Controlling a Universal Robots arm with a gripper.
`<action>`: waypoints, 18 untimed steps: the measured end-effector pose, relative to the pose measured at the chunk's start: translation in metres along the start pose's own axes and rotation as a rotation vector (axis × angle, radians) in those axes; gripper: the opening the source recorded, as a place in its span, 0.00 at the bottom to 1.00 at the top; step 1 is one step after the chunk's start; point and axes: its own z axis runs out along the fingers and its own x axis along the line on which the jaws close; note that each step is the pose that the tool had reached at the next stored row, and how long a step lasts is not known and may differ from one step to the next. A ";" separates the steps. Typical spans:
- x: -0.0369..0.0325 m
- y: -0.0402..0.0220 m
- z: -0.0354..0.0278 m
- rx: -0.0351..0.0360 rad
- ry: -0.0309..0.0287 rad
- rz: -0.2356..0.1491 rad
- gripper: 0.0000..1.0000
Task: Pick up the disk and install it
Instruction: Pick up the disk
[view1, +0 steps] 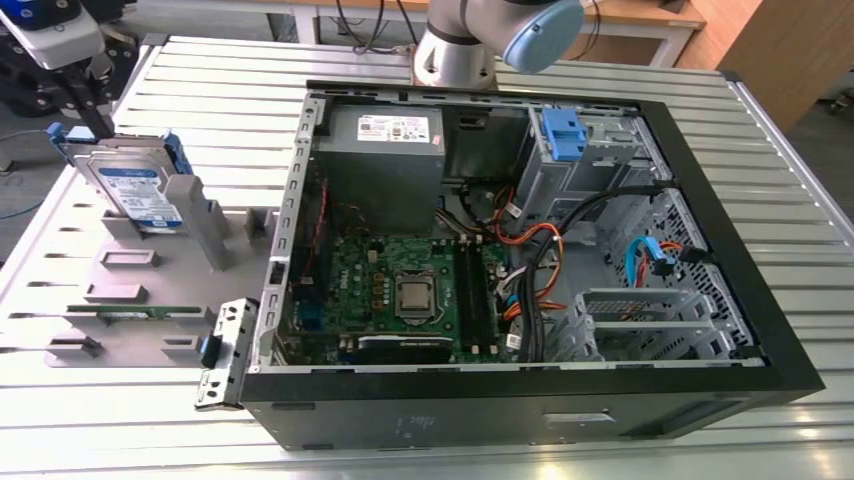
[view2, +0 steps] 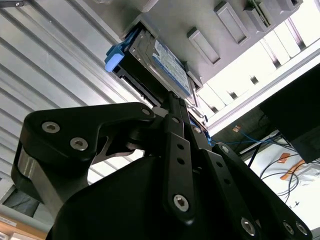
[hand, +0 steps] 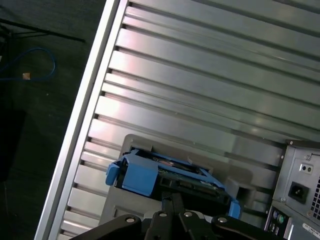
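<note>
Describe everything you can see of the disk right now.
The disk is a flat silver-black rectangle with a white-and-blue label on its broad face and blue plastic rails on its sides. It stands on edge, leaning slightly, in the gray holder on the slatted metal table, at the exterior view's left and outside the open computer case. The gripper is at the disk's upper edge. I cannot tell whether it has hold of it.

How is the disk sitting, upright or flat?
Upright: the disk stands on edge in the gray stand, outside the computer case.
</note>
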 end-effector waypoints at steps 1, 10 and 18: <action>0.0000 0.0000 0.0000 0.0000 0.0005 -0.014 0.11; 0.0000 0.0000 0.0002 -0.0006 0.0059 -0.175 0.11; 0.0000 0.0000 0.0005 -0.0011 0.0108 -0.321 0.11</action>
